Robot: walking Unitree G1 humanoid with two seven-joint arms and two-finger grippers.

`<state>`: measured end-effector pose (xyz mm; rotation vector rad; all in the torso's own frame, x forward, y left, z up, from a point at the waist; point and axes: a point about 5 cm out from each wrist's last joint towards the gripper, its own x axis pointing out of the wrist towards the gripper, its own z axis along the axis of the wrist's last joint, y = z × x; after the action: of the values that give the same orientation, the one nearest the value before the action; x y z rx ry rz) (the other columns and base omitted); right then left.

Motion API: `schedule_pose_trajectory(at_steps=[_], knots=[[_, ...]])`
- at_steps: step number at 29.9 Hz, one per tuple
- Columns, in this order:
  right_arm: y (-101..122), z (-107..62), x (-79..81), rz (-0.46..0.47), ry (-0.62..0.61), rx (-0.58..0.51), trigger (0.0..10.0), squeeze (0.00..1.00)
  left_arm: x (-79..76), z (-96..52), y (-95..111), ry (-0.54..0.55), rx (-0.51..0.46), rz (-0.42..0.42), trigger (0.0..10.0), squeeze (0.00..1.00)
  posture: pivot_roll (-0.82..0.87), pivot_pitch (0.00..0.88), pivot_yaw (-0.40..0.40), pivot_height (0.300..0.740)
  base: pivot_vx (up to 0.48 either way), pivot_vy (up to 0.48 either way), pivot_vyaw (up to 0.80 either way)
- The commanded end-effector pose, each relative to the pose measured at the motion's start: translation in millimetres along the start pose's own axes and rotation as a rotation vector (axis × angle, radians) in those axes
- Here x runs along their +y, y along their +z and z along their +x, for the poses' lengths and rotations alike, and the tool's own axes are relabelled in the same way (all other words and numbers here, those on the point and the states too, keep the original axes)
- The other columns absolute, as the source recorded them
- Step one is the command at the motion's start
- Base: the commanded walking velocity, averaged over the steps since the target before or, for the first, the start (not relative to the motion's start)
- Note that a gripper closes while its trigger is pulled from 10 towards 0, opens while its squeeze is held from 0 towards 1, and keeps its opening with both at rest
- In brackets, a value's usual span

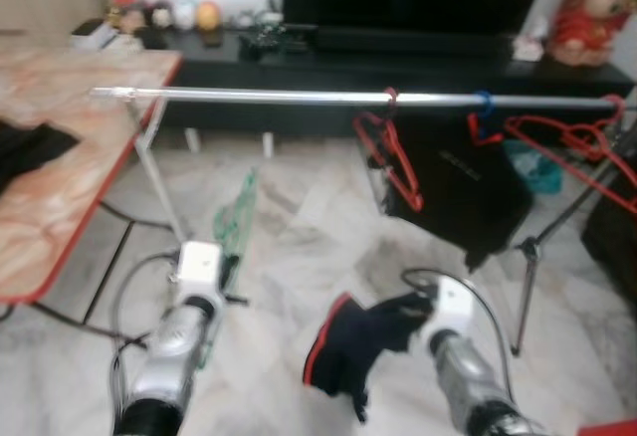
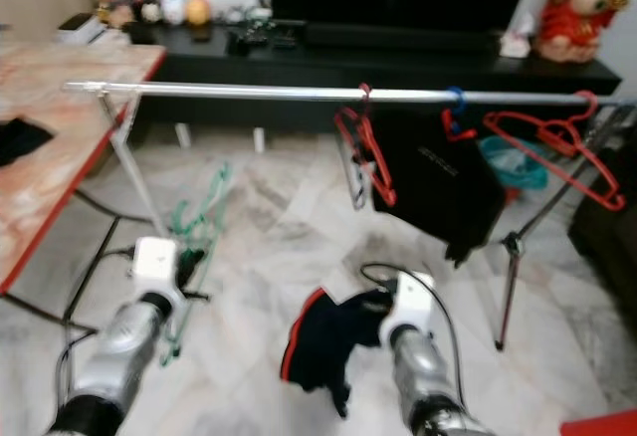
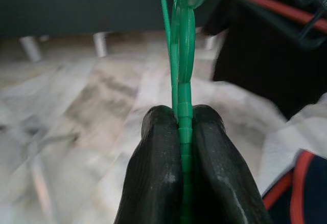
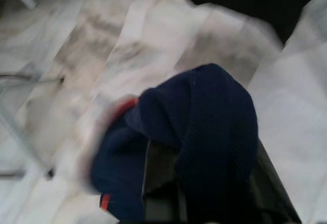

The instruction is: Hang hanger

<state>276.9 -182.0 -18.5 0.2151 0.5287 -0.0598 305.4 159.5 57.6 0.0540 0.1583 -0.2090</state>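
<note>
While pinched: green hanger [image 3: 183, 81]; left gripper [image 3: 185, 127]

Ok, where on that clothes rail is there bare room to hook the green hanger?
The rail is bare from its left end beside the table up to the first red hanger. Right of that it is crowded: the black garment and more red hangers. The left claw grips the green hanger.
</note>
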Motion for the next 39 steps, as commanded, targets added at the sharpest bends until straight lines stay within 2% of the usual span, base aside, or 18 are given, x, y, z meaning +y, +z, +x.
schedule_pose_trajectory(at_steps=[1, 3, 21, 25, 28, 30, 39], knots=[[6, 3.2, 9.8, -0.026, 0.022, -0.017, 10.0, 0.0, 12.7, -2.1, 2, 0.036, 0.002, 0.017, 10.0, 0.0, 0.03, 0.0, -0.065, 0.74, 0.39, 0.0, 0.0], [5, 3.0, 10.7, 0.0, 0.028, -0.02, 10.0, 0.0, 13.0, -2.3, 2, 0.035, 0.003, 0.017, 10.0, 0.0, 0.03, 0.0, -0.065, 0.74, 0.39, 0.0, 0.0], [-4, 0.5, 4.5, 0.022, -0.027, 0.02, 10.0, 0.0, 13.8, -0.8, 6, -0.042, 0.022, 0.051, 10.0, 0.0, 0.04, 0.0, -0.066, 0.74, 0.395, 0.0, 0.0], [-4, 0.6, 5.5, 0.022, -0.027, 0.023, 10.0, 0.0, 6.2, 2.0, 4, -0.163, 0.076, 0.123, 10.0, 0.0, 0.04, 0.0, -0.064, 0.74, 0.33, 0.0, 0.0], [-4, 0.8, 6.2, 0.022, -0.025, 0.022, 10.0, 0.0, 3.7, 2.9, 2, -0.213, 0.1, 0.145, 10.0, 0.0, 0.04, 0.0, -0.063, 0.74, 0.0, 0.0, 0.0], [-2, 1.3, 7.5, 0.033, -0.022, 0.011, 10.0, 0.0, 3.8, 8.0, 5, -0.21, 0.113, 0.175, 10.0, 0.0, 0.04, 0.0, -0.062, 0.74, 0.0, 0.0, 0.0], [2, 2.7, 10.6, 0.029, -0.011, -0.001, 10.0, 0.0, -2.1, 26.8, 28, -0.253, 0.075, 0.188, 10.0, 0.0, 0.03, 0.0, -0.056, 0.74, 0.0, 0.0, 0.0]])
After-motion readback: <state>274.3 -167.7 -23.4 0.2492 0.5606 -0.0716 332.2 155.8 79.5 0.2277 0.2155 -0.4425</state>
